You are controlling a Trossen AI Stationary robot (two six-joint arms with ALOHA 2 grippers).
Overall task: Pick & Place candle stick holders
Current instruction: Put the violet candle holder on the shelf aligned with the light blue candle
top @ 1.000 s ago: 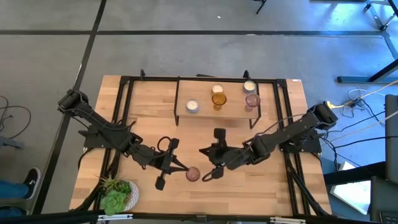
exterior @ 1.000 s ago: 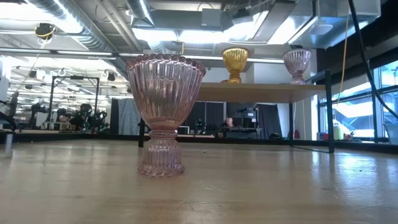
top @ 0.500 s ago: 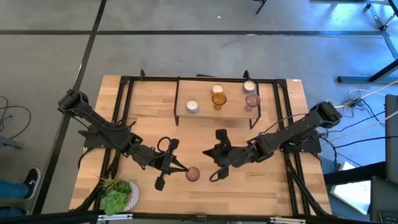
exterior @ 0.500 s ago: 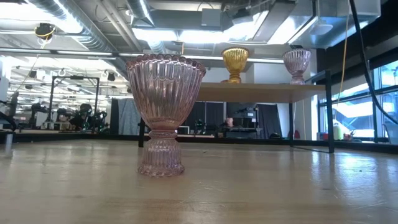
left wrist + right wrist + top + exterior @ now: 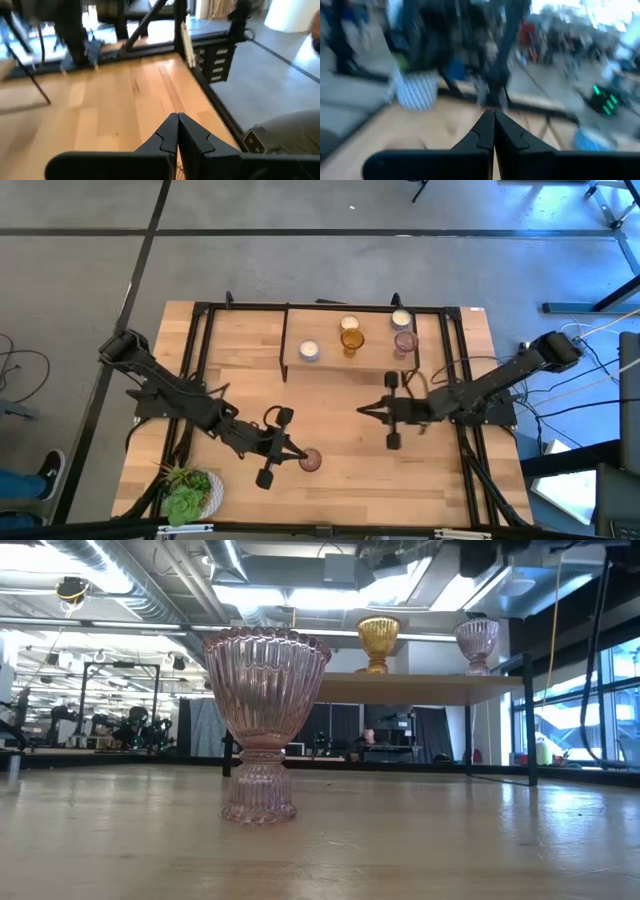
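Wooden table (image 5: 330, 480): pink ribbed candle holder (image 5: 310, 461) upright; left gripper (image 5: 293, 455) just beside it, right gripper (image 5: 364, 411) apart, both jaws together.

The high view looked straight down from well above, taking in the whole counter (image 5: 330, 390), both arms and the floor around. The low view sat at counter height, facing level across the wood into the room, very near a pink holder (image 5: 264, 725); that same holder (image 5: 310, 461) showed small in the high view, as did the shelf (image 5: 420, 688). Each wrist view looked forward past its own closed fingers (image 5: 176, 131), low over the counter.
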